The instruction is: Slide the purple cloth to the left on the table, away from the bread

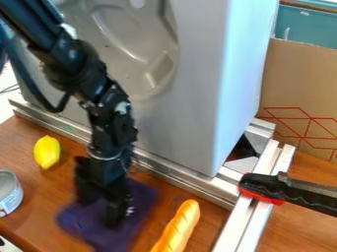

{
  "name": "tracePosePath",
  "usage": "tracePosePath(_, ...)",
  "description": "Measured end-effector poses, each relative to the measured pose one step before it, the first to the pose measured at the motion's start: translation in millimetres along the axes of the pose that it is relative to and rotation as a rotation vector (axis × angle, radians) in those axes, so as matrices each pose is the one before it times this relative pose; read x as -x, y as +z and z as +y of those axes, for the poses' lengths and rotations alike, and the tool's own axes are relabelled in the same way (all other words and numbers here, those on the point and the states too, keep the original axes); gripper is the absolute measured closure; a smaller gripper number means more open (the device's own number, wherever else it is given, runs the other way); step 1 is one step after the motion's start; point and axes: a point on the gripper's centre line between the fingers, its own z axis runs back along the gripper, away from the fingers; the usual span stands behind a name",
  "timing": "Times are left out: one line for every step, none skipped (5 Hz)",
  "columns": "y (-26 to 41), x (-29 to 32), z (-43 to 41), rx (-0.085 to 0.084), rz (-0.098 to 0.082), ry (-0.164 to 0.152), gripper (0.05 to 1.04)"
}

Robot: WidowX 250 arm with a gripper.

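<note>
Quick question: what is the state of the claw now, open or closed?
Claw: open, fingers apart, at the purple cloth; whether it touches the cloth cannot be told.

Nothing you can read. Can's [8, 184] pale label [11, 203] carries print too small for you to make out; cardboard [296, 78] shows you red line pattern [308, 118], wordless as far as visible.
</note>
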Motion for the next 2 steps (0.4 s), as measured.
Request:
tracePosePath(-6.90,7.89,21.33,0.0153,0.0303,0.0479,0.083)
tracePosePath(-6.45,-3.09,12.75,0.0463,0.0058,-0.0229,0.083)
